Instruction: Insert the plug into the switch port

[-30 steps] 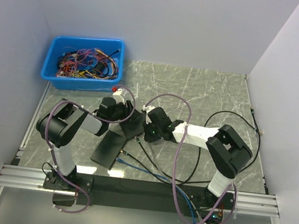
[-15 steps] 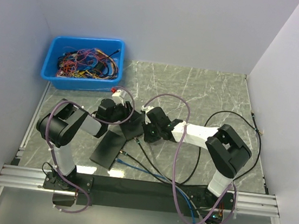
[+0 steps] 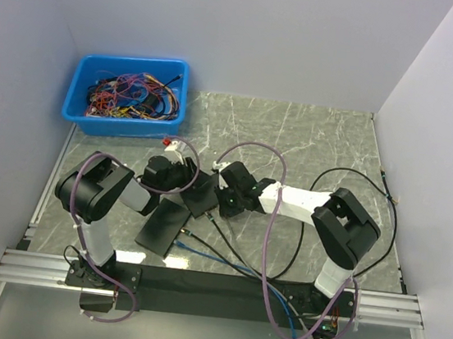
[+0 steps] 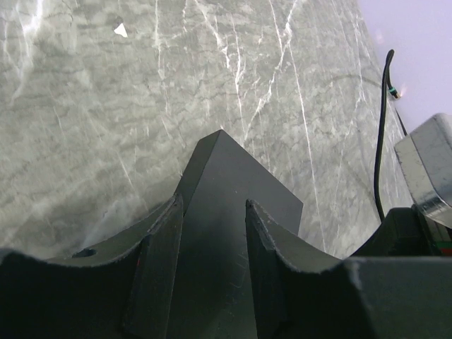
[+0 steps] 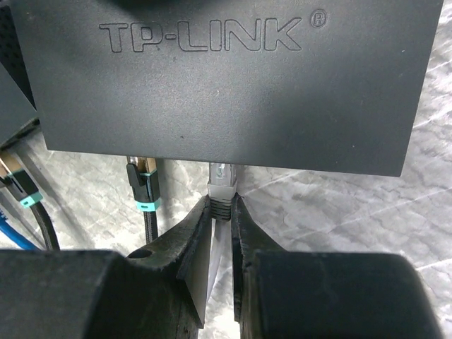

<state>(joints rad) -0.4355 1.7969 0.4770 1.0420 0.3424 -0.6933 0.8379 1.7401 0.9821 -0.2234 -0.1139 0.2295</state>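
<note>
Plug (image 5: pixel 221 185) in the right tool (image 5: pixel 220 212): pinched by the ribbed grey boot, jaws nearly together, clear nose pointing straight ahead. Lies dead in line with the fingers, long axis running from the tool toward the front edge of the TP-LINK switch (image 5: pixel 226 85). Meets that edge nose-first, tip tucked under the overhang of the lid. Cannot tell from the wrist view how deep into the port, port mouth hidden beneath. Sits just beside a black patch lead (image 5: pixel 143 187) with a teal collar, apparently seated one port over, to the left in that view.

From above: switch between the two tools, right tool at the port side, left tool (image 4: pixel 212 236) at the opposite side. Grips the switch body there, jaws about half apart, fingers (image 4: pixel 161 254) straddling a corner of the black case and seemingly pressed to its sides. Cannot tell whether the case rests flat on the marble bench (image 4: pixel 106 106) or tips up off it.

Judged: insertion under way, not confirmed home. Calls for a straight push along the plug's own axis, away from the right tool and into the switch, with the left tool bracing the case against that push. Nearer arm for the plug: the right, with the boot in its grip. Risks a jammed latch with any sideways drift off that line.
</note>
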